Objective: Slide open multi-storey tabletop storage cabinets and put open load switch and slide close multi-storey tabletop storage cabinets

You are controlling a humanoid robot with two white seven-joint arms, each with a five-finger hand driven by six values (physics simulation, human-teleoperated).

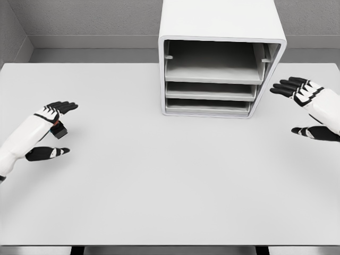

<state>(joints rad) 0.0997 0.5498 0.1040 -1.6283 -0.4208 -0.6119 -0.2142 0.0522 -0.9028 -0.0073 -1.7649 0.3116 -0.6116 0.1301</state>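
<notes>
The white multi-storey cabinet point(220, 32) stands at the back centre of the table, its front facing me. Three grey trays are stacked inside: the top tray point(212, 74), a middle one point(210, 93) and a bottom one point(207, 108), none sticking out past the frame. The load switch point(59, 129), a small dark block with a reddish spot, lies at the far left of the table. My left hand point(68, 129) hovers over it, fingers extended and thumb apart, not closed around it. My right hand point(284, 109) floats open to the right of the cabinet, palm turned toward it.
The white table point(170, 175) spreads wide between both hands and toward its front edge. A grey wall and floor strip lie behind the cabinet.
</notes>
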